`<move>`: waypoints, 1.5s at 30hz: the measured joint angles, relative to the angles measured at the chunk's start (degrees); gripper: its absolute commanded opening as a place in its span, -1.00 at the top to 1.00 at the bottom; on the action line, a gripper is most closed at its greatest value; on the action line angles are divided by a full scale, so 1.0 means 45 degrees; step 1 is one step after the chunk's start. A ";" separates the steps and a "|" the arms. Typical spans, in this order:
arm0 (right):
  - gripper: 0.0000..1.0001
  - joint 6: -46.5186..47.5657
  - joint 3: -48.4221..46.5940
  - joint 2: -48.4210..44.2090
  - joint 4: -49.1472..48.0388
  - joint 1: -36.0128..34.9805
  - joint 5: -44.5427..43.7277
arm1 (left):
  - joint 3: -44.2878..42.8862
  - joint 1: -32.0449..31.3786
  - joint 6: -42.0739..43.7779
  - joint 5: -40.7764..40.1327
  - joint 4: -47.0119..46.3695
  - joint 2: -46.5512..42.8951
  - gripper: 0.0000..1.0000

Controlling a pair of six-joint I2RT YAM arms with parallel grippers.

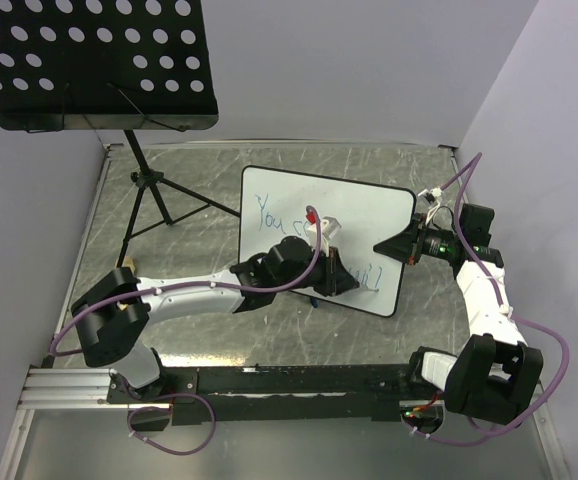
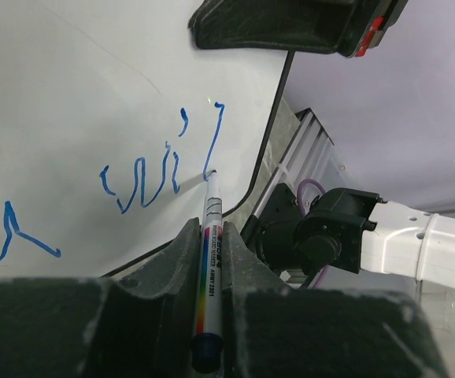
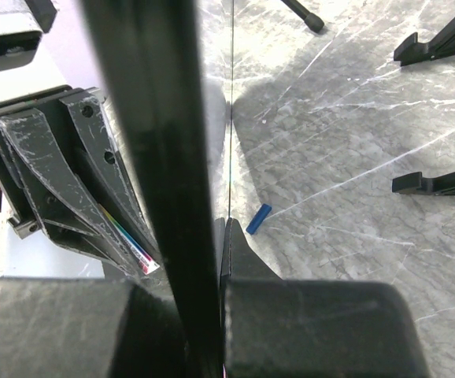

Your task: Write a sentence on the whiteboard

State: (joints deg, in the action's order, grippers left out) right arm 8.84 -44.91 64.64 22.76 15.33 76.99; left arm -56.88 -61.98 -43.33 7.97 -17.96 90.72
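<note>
Though partly covered by L arm (image 1: 189, 295) in top view, can make out whiteboard (image 1: 369, 212) standing up near ctr of table (image 1: 269, 165), w/ music-stand tray (image 1: 99, 60) off at 11 o'clock. Can read start of sentence (image 1: 269, 212) in blue: "You" at board's 10 o'clock; rest mostly blocked from above. Can't tell from any view what 1st line says past "You c". From L wrist cam, can read "wil" in 2nd line, plus tail of another letter at 8 o'clock. See L gripper (image 2: 212, 246) pinching marker (image 2: 212, 209) tight between both fingers, tip pointing to 12 o'clock and touching board at foot of last "l" stroke. See R gripper (image 1: 394, 247) clamped on board's 3 o'clock edge, approx mid-height. From R wrist cam, see frame edge-on as dark vertical band w/ a finger (image 3: 322, 331) pressed against either side. Same cam: spot L gripper at 9 o'clock, marker's coloured label showing between its fingers. Note small blue piece (image 3: 259, 219) lying on table just beside board's lower edge, on side away from L gripper, apart from R fingers. Note two black bracket-shaped pieces (image 3: 440, 183) on table at 3 o'clock, well apart from board.
</note>
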 measured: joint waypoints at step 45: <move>1.00 0.0010 0.0000 0.0000 0.0102 0.0005 0.0000 | -0.1224 0.0432 -0.0112 -0.0049 -0.0301 0.0262 0.98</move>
State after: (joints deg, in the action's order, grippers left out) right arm 8.88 -44.91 64.64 23.22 15.35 76.99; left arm -62.39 -60.03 -43.83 7.75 -19.31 91.90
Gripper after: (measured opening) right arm 0.039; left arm 0.153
